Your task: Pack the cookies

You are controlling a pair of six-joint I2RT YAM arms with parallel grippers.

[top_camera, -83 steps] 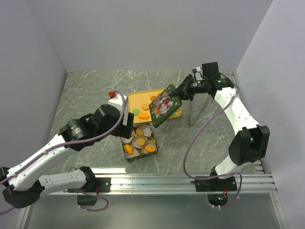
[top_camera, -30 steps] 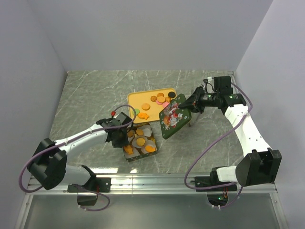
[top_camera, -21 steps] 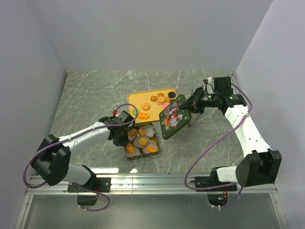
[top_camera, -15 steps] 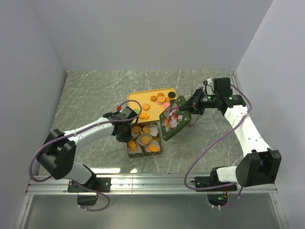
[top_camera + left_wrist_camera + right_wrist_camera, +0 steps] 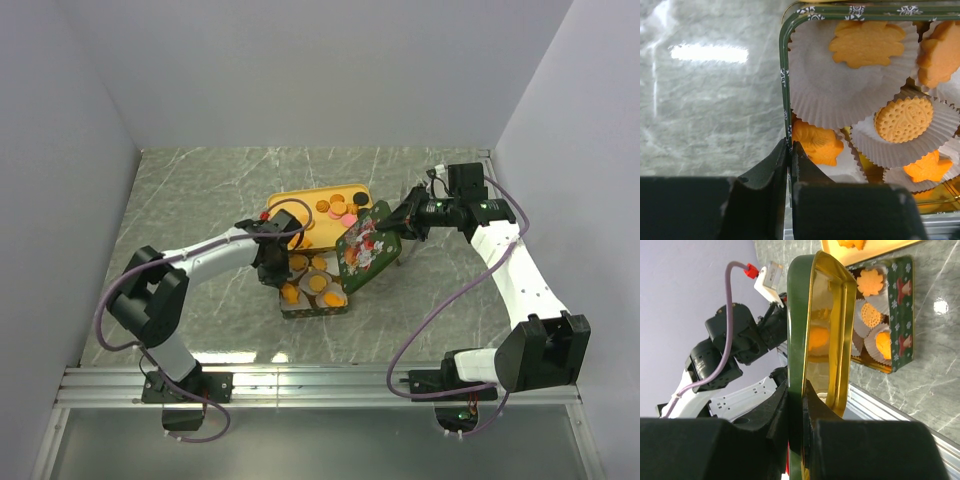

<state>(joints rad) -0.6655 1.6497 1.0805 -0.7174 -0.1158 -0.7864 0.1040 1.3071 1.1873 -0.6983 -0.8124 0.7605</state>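
Note:
An open green tin [image 5: 315, 312] holds orange cookies [image 5: 867, 42] in white paper cups. My left gripper [image 5: 790, 146] is shut on the tin's left wall [image 5: 785, 75], one finger inside and one outside; from above it [image 5: 275, 268] sits at the tin's left side. More cookies [image 5: 335, 208] lie on the yellow tray [image 5: 290, 205] behind the tin. My right gripper [image 5: 796, 385] is shut on the edge of the green lid [image 5: 799, 315], which stands on edge with its gold inside facing the tin [image 5: 902, 315]. Seen from above, the lid [image 5: 362, 252] hangs tilted just right of the tin.
The grey marbled tabletop [image 5: 190, 200] stretches left and behind. A metal rail [image 5: 320, 380] runs along the near edge. Walls close in on three sides. The left arm [image 5: 735, 340] lies low across the table toward the tin.
My left gripper closed on the tin's wall and slid the tin rightward and a little back, toward the lid. The right arm and the lid have stayed put over the last second.

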